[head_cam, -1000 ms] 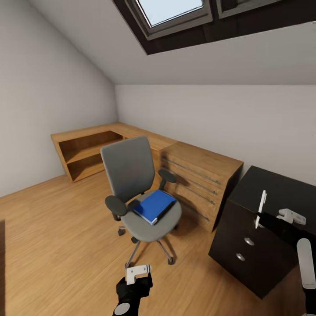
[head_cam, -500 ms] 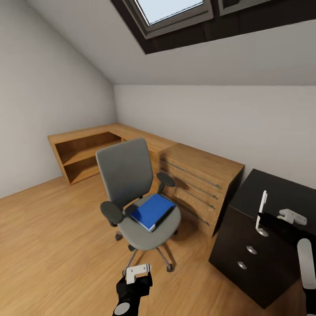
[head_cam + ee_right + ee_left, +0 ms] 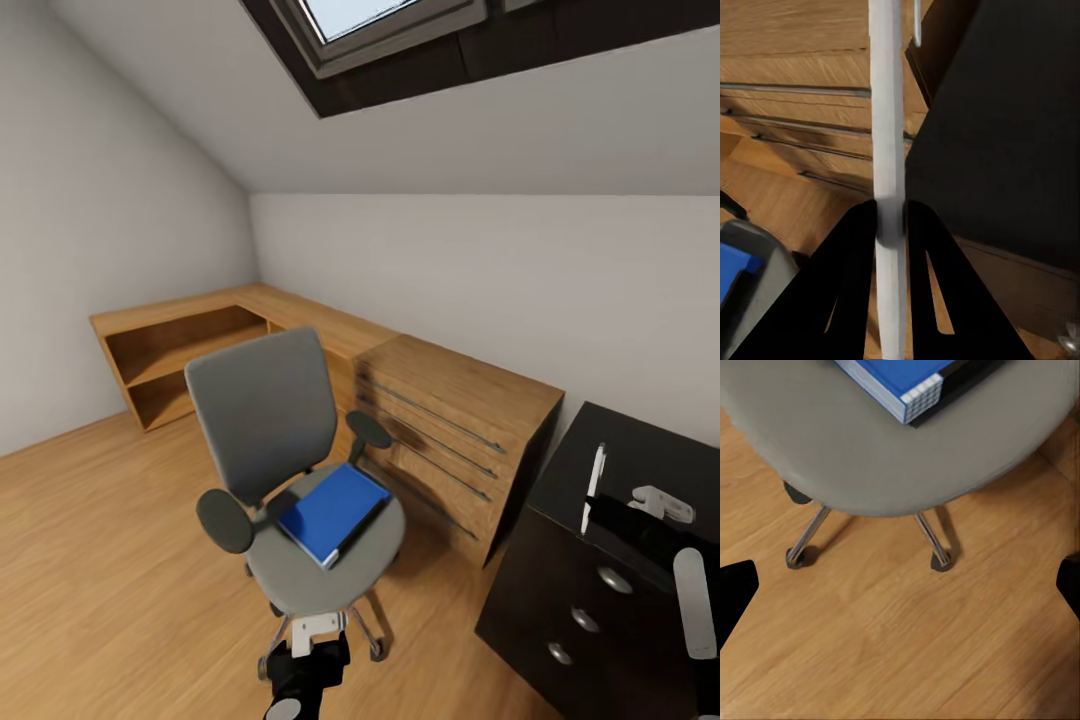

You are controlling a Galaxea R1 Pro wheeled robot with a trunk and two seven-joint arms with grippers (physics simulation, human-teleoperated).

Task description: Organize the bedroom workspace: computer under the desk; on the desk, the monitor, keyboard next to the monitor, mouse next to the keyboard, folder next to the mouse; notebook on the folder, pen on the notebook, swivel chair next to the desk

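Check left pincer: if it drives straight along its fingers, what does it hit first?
Probably the wooden floor, just short of the swivel chair base. The seat and folder lie farther ahead; depth is unclear.

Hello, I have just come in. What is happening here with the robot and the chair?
The robot faces the swivel chair, with the blue folder lying on its seat. The right gripper is shut on the white pen, held upright by the black drawer cabinet. The left gripper hangs low before the chair seat, jaws apart and holding nothing. The folder is not yet picked up.
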